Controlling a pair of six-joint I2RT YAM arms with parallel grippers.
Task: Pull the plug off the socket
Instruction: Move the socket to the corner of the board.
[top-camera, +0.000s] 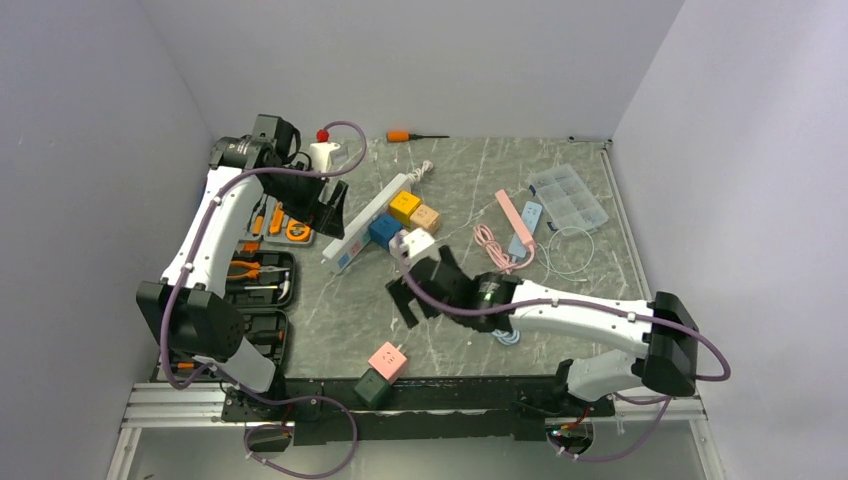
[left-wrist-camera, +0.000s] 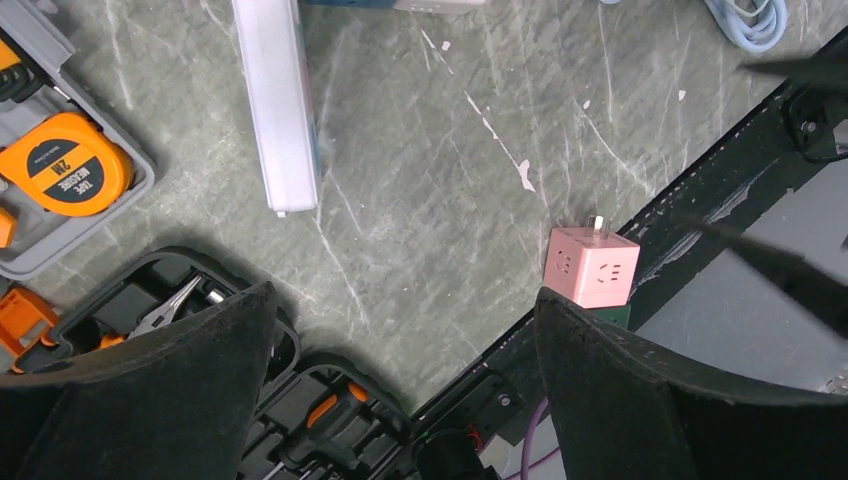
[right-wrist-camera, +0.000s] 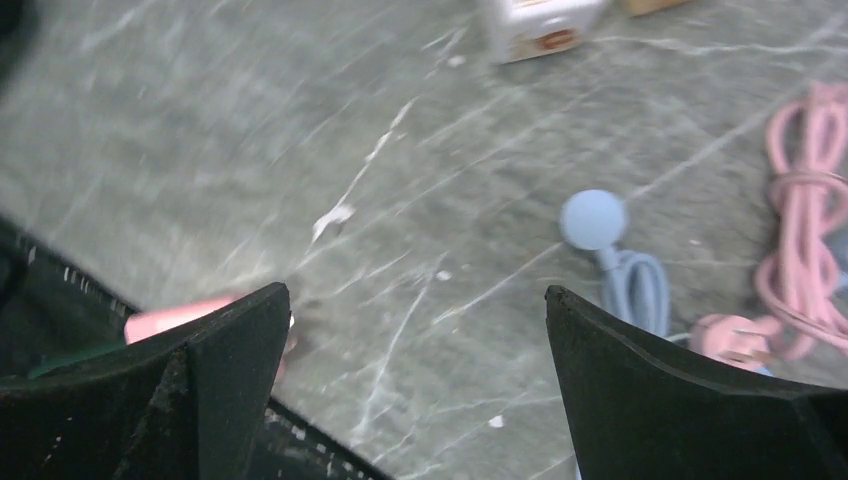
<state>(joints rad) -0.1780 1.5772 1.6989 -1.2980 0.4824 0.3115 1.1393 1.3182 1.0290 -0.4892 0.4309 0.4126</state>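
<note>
A white power strip lies diagonally on the marble table, with yellow, blue and tan cube plugs beside it and a white cube just in front of them. A pink cube plug sits on a dark green cube socket at the near edge. My left gripper hovers open and empty by the strip's left end; its wrist view shows the strip and the pink cube. My right gripper is open and empty mid-table, the pink cube blurred at its left finger.
An open black tool case and a grey tool tray lie on the left. A screwdriver is at the back. A clear organiser and a pink cable are right. A blue cable lies near the right gripper.
</note>
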